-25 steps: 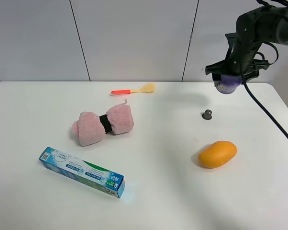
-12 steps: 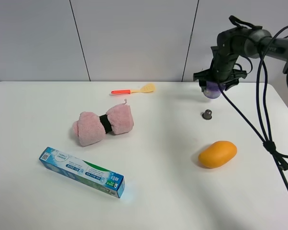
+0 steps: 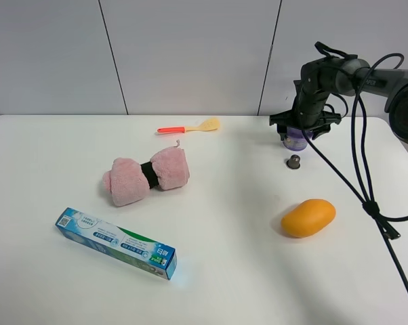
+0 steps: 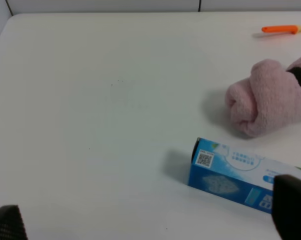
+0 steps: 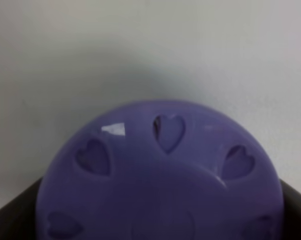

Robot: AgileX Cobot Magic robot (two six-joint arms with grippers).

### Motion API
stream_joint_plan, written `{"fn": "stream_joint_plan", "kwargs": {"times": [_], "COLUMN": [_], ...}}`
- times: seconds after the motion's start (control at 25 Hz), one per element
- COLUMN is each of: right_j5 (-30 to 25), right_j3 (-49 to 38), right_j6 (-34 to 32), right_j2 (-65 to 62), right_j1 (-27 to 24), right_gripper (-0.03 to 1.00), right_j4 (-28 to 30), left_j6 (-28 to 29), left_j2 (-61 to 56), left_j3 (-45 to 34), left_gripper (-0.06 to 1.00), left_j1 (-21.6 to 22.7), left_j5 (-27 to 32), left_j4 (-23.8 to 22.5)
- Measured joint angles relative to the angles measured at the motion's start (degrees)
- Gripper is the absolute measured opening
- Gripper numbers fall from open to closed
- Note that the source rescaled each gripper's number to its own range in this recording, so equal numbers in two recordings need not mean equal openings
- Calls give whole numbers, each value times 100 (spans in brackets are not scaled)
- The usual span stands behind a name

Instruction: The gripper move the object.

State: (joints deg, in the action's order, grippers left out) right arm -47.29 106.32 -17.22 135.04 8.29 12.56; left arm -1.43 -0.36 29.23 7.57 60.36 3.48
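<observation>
- Right end effector (image 3: 301,128), upper right of the frame, grips the purple container (image 3: 296,141) directly beneath it, low over the bench (image 3: 231,203).
- Left end effector (image 4: 149,215) gapes wide, well apart.

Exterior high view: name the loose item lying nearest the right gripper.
The small grey knob, just beside the right gripper holding the purple container; the orange mango lies clearly farther off.
</observation>
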Motion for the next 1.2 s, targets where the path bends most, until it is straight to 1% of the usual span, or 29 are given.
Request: {"fn": "stream_joint_plan", "kwargs": {"times": [0.48,0.52,0.56,0.6,0.64,0.68,0.72,0.8,1.0,1.08,1.2], "right_j5": [129,129,129,129,129,129,129,129,56,-181,-713], "right_j3": [0,0,0,0,0,0,0,0,0,0,0], "right_j6": [0,0,0,0,0,0,0,0,11,113,365], "right_j2": [26,26,26,31,31,31,31,31,-74,-269,-735], "right_j1": [0,0,0,0,0,0,0,0,0,0,24], "right_gripper": [1,6,26,49,70,82,89,96,100,100,100], "right_j4": [0,0,3,6,18,31,39,49,49,-7,-116], "left_j6": [0,0,0,0,0,0,0,0,0,0,0], "left_j2": [0,0,0,0,0,0,0,0,0,0,0], "left_j3": [0,0,0,0,0,0,0,0,0,0,0], "left_gripper": [100,100,100,100,100,100,100,100,100,100,100], "left_j1": [0,0,0,0,0,0,0,0,0,0,0], "left_j5": [0,0,0,0,0,0,0,0,0,0,0], "left_j4": [0,0,0,0,0,0,0,0,0,0,0]}}
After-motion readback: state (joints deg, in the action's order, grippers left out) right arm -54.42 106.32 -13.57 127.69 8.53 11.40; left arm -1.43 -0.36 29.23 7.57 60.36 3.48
